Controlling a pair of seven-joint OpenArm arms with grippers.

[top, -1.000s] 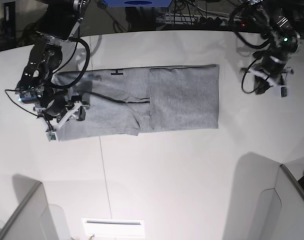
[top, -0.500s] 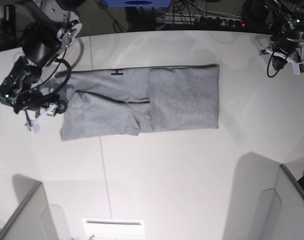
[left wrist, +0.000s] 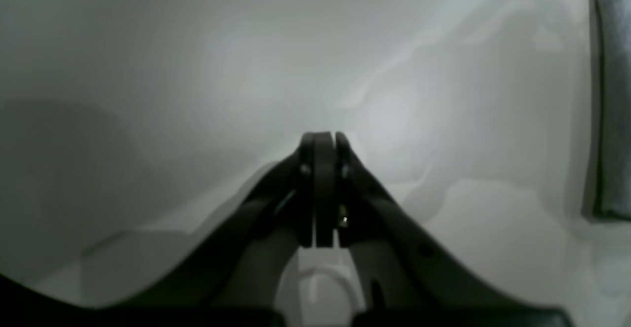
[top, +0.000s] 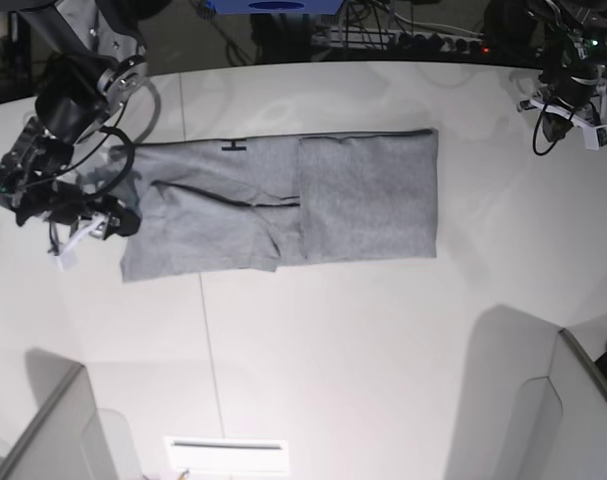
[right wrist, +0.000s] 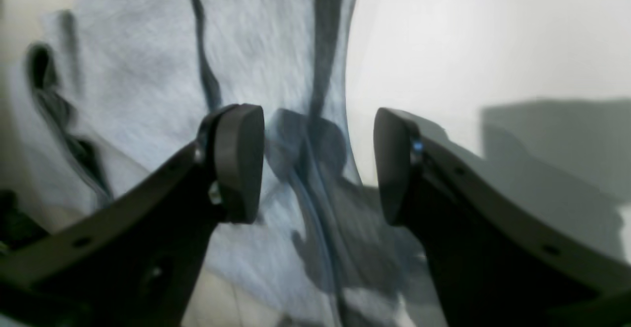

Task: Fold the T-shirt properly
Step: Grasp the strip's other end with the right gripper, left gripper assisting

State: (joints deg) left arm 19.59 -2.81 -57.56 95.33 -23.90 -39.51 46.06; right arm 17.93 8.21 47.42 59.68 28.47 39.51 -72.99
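Note:
The T-shirt [top: 283,200] lies flat on the white table as a long grey band, its right part folded over into a squarer panel [top: 368,195] and a small black mark at its far edge. My right gripper [top: 83,235] hovers at the shirt's left end, just off the cloth. Its jaws stand wide open in the right wrist view [right wrist: 315,164], with blurred grey fabric [right wrist: 148,70] beyond them and nothing gripped. My left gripper [top: 563,120] is at the far right corner, well away from the shirt. It is shut [left wrist: 323,139] and empty, with only the shirt's edge [left wrist: 611,95] in view.
Grey divider panels rise at the front left [top: 53,430] and front right [top: 583,400]. A white label [top: 228,455] sits at the front edge. Cables and a power strip [top: 383,35] lie behind the table's curved back edge.
My right gripper has pulled back leftward off the shirt's left end and stands open beside it. My left arm swung away to the far right corner and now holds still.

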